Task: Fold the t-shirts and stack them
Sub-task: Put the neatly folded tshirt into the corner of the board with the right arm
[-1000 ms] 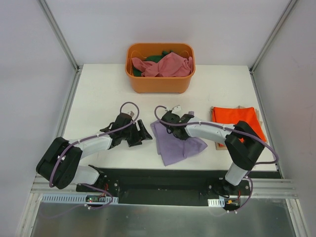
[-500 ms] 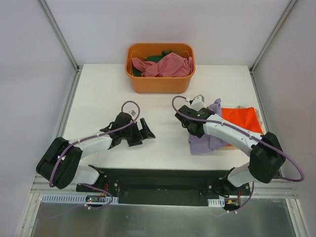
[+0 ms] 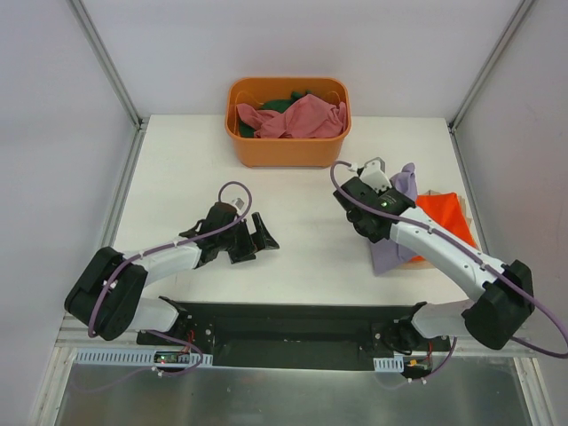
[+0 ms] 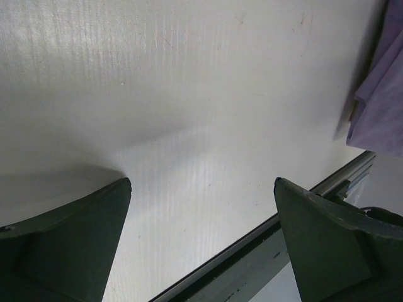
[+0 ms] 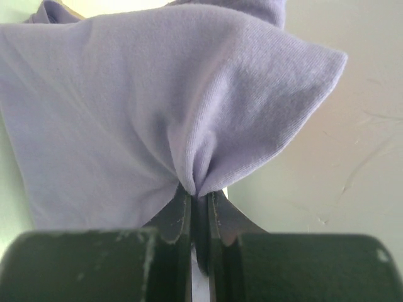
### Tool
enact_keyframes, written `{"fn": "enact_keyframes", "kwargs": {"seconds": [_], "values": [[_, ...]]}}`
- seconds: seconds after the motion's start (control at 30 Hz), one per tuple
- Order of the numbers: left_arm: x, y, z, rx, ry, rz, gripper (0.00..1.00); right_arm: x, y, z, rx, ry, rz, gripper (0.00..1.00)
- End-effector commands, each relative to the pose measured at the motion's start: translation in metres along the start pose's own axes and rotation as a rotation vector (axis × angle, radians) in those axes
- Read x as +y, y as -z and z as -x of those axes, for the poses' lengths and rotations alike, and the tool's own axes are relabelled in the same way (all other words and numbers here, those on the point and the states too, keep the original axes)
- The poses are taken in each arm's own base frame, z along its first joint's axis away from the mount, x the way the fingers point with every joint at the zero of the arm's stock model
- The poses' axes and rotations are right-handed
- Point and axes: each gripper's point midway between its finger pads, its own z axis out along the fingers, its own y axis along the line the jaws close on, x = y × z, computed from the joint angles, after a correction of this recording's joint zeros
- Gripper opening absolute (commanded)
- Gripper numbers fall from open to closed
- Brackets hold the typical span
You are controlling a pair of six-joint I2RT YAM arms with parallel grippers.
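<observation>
My right gripper (image 3: 388,188) is shut on the lavender-purple t-shirt (image 3: 390,250), which hangs from it above the table, over the left edge of the folded orange-red t-shirt (image 3: 448,216). In the right wrist view the purple cloth (image 5: 126,107) bunches into the closed jaws of my right gripper (image 5: 199,194). My left gripper (image 3: 260,238) is open and empty, low over the bare table at centre left; the left wrist view shows its fingers (image 4: 63,245) spread wide and the purple shirt (image 4: 381,100) at the far right. A dusty pink t-shirt (image 3: 302,117) and a dark green one (image 3: 278,104) lie in the tub.
The orange plastic tub (image 3: 287,151) stands at the back centre of the white table (image 3: 177,169). The table's near edge with a metal rail (image 4: 283,236) runs just below my left gripper. Grey walls close in both sides.
My right gripper has carried the purple t-shirt from the table's centre rightward and up, to the orange-red shirt. The left arm has barely moved.
</observation>
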Motion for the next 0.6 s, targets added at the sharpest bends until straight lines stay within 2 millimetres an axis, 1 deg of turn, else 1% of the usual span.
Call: {"fn": "enact_keyframes", "kwargs": {"seconds": [0.0, 0.27, 0.4, 0.53, 0.57], "values": [[0.048, 0.004, -0.025, 0.060, -0.002, 0.166, 0.99, -0.038, 0.009, 0.024, -0.074, -0.044, -0.053, 0.01], [0.048, 0.010, -0.021, 0.037, -0.004, 0.164, 0.99, -0.060, 0.017, 0.042, -0.107, -0.100, -0.029, 0.01], [0.045, 0.010, -0.019, 0.031, 0.001, 0.158, 0.99, -0.069, 0.015, 0.042, -0.099, -0.123, -0.010, 0.01], [0.040, 0.010, -0.013, 0.021, -0.004, 0.151, 0.99, -0.085, 0.012, 0.042, -0.089, -0.152, -0.009, 0.01], [0.040, 0.010, -0.013, 0.020, -0.004, 0.152, 0.99, -0.086, 0.009, 0.041, -0.084, -0.155, -0.001, 0.01]]}}
